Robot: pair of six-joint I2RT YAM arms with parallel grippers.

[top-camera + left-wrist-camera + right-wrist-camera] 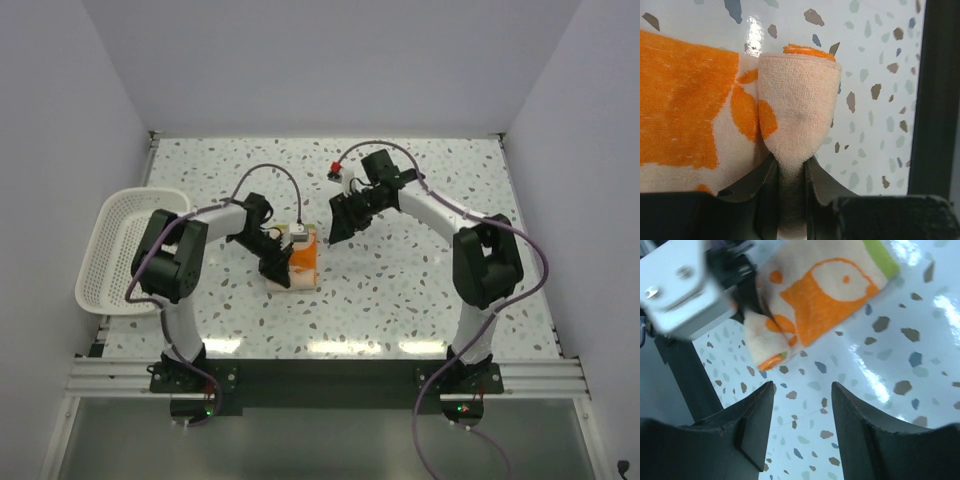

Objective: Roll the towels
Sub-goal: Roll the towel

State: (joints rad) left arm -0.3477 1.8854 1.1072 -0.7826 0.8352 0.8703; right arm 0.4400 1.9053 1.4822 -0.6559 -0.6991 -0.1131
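One orange and cream towel (pixel 305 262) lies near the middle of the table, part rolled and part flat. My left gripper (pixel 281 264) is shut on the rolled peach end (pixel 797 110), whose tip sticks out past the jaws of the left gripper (pixel 792 172). The flat orange-patterned part (pixel 685 110) spreads behind the roll. My right gripper (pixel 338 226) hangs just right of the towel, a little above the table. In the right wrist view the right gripper (pixel 802 387) is open over bare table, with the towel (pixel 825 295) and its roll (pixel 765 345) beyond the fingertips.
A white mesh basket (pixel 112 250) stands at the table's left edge, beside the left arm. The speckled tabletop (pixel 420 290) extends right and behind the towel. The left arm's white wrist housing (pixel 680 285) shows at the upper left of the right wrist view.
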